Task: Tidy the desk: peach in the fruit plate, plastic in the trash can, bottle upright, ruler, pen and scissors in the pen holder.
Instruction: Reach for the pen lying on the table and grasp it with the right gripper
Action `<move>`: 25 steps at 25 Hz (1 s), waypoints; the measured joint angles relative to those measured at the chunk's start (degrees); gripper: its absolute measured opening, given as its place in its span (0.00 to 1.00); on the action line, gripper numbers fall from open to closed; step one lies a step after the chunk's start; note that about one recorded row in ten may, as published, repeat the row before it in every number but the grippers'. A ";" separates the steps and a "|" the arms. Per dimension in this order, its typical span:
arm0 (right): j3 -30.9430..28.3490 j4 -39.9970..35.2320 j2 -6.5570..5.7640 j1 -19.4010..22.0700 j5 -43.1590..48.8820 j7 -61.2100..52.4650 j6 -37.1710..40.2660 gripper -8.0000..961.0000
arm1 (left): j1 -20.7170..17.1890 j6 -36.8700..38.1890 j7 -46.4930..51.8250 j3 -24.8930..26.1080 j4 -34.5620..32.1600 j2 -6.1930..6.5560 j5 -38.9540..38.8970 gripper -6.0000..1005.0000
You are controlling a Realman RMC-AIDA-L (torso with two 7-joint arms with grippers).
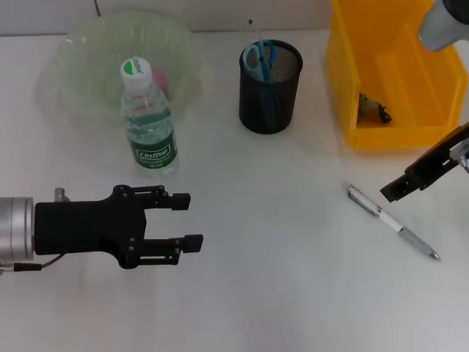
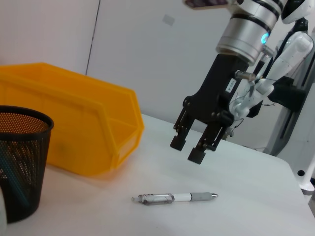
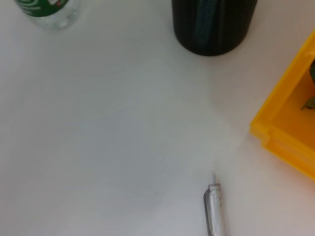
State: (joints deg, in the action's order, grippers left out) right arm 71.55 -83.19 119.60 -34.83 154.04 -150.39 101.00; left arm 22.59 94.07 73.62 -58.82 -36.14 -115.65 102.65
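Note:
A silver and white pen lies flat on the white desk at the right; it also shows as the pen and the pen in the wrist views. My right gripper hovers just above it, open and empty; the left wrist view shows the same gripper. My left gripper is open and empty, low at the left. The bottle stands upright. The peach lies in the green plate. The black mesh pen holder holds blue scissors and a thin clear ruler. Crumpled plastic lies in the yellow bin.
The yellow bin stands at the back right, close behind the pen. The pen holder is left of it. Bare desk stretches between my two grippers and along the front edge.

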 joint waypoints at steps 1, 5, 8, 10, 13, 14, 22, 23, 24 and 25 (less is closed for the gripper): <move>0.54 1.18 -0.01 0.01 0.03 -0.10 -0.99 0.64 | 0.06 -0.03 0.00 0.01 0.00 -0.05 0.08 0.73; 2.69 4.68 -0.09 0.02 0.11 -0.71 -4.31 0.59 | 0.11 0.06 0.02 0.33 0.03 -0.05 0.11 0.73; 4.10 6.61 -0.10 0.03 0.11 -0.83 -6.03 0.48 | 0.06 -0.09 0.03 0.45 0.11 -0.04 0.11 0.73; 5.21 7.74 -0.09 0.03 0.11 -0.85 -6.71 0.39 | 0.04 -0.18 0.01 0.41 0.22 -0.02 0.11 0.73; 5.92 8.96 -0.06 0.09 0.11 -0.87 -7.40 0.34 | 0.00 -0.28 -0.13 0.38 0.40 0.01 0.11 0.73; 6.15 9.67 -0.03 0.17 0.11 -0.88 -7.79 0.34 | -0.02 -0.31 -0.21 0.41 0.41 0.01 0.11 0.73; 7.01 11.05 -0.09 0.79 0.96 -0.51 -8.47 0.34 | -0.17 -0.94 -0.39 0.43 0.46 -0.17 0.09 0.73; 7.01 11.05 -0.09 0.79 0.96 -0.51 -8.47 0.34 | -0.17 -0.94 -0.39 0.43 0.46 -0.17 0.09 0.73; 7.60 11.07 -0.09 1.14 1.71 -0.47 -9.10 0.34 | -0.17 -0.94 -0.33 0.47 0.46 -0.21 0.08 0.73; 7.60 11.07 -0.09 1.14 1.71 -0.47 -9.10 0.34 | -0.17 -0.94 -0.30 0.49 0.46 -0.25 0.08 0.73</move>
State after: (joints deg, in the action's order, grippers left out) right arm 79.16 -72.12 119.51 -33.69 155.76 -150.86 91.90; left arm 22.41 93.13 73.32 -58.33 -35.68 -115.90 102.74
